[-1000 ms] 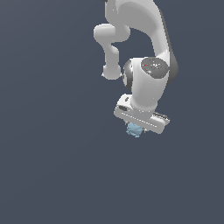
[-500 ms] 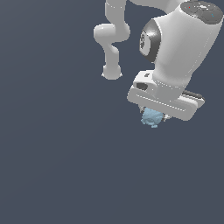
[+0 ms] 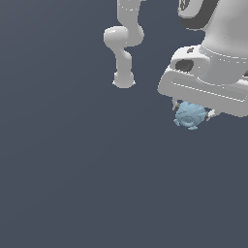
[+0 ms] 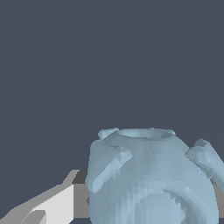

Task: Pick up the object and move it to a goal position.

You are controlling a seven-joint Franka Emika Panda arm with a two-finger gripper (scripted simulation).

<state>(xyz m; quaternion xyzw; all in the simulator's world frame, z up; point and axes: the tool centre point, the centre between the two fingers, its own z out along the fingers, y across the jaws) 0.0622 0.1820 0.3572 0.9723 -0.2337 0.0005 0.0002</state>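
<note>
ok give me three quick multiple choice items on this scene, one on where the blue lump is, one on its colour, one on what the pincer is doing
1. Where is the object?
A. right under the pincer
B. beside the arm's base
C. far from the arm

2. What colour is it?
A. red
B. pale blue
C. green

3. What is the pincer's state?
A. wide open with nothing in it
B. out of view
C. shut on the object

Answers: 1 A, it hangs directly below the white hand in the exterior view. 2 B, pale blue in both views. 3 C, a finger presses against its side in the wrist view.
</note>
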